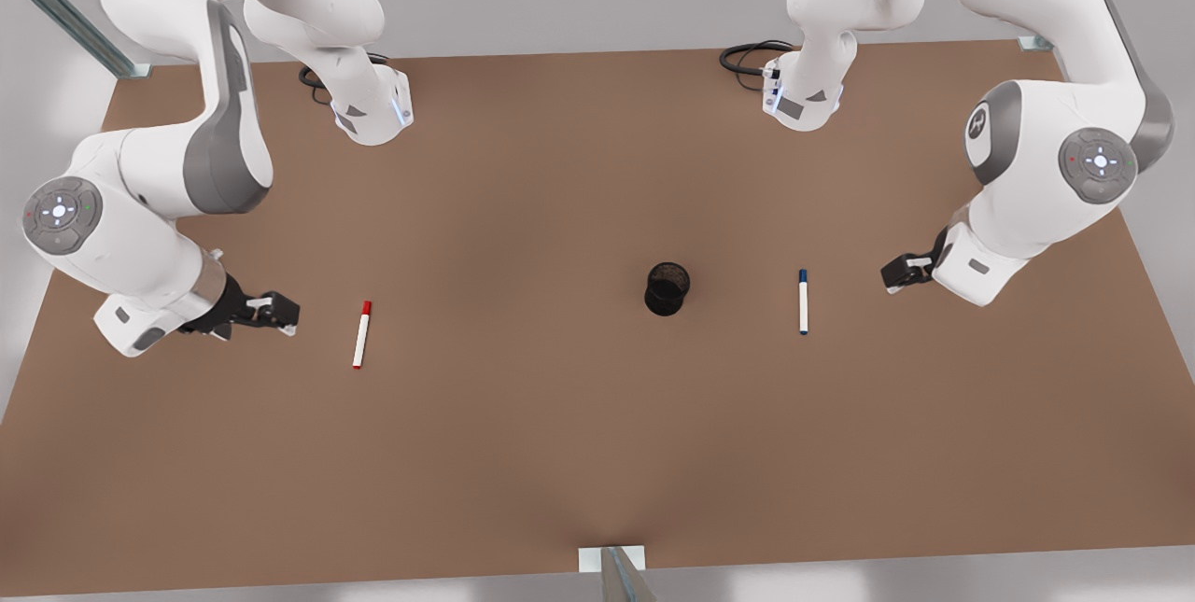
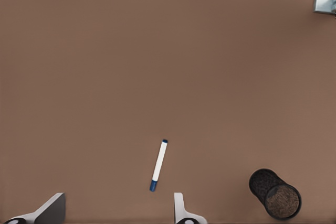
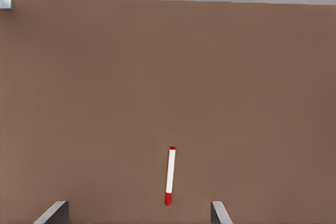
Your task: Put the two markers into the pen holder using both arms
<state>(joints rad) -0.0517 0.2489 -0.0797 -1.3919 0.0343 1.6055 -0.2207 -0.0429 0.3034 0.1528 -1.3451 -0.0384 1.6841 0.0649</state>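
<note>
Brown table [image 1: 560, 453] (markers [image 1: 361, 335] flat, apart)

No readable text, labels, brand names or numbers are found anywhere. Only a small white emblem is seen on the grey joint cover of the arm [image 1: 977, 123] at the front view's right, too small to be read. Tiny red and green dots with a white cross-shaped mark are seen on the round joint caps of both arms, no characters. The markers and the pen holder are left unlabelled.
</note>
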